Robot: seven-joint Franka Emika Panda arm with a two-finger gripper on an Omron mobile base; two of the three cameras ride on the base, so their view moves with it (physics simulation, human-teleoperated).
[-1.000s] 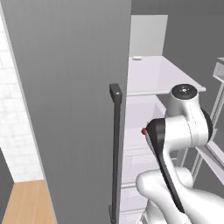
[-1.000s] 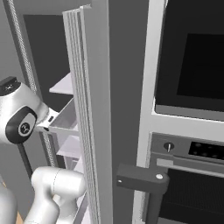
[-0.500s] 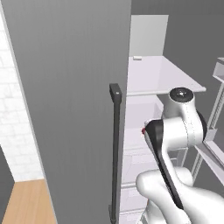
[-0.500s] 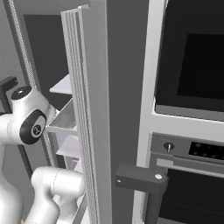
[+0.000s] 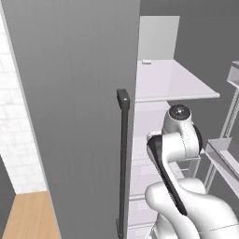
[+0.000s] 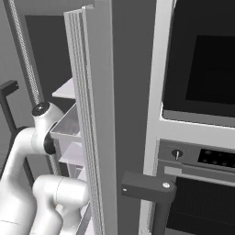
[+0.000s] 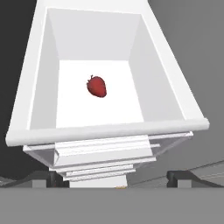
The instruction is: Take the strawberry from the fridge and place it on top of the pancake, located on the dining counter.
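Lying mid-floor in the fridge (image 5: 84,93) bin, strawberry (image 7: 96,86) seemingly clear of walls.

Tall matte grey fridge (image 5: 84,93), top and bottom cropped by frame edges; built-in black oven (image 6: 202,69), right side cropped; end effector (image 7: 118,178), only two dark fingertips above the bottom band.

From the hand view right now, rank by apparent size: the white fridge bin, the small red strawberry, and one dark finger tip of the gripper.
1. White fridge bin, by far the largest.
2. Small red strawberry, lying on the bin floor.
3. Dark finger tip, though it is cut off by the frame and nearer the camera, so its rank against the strawberry is unsure.
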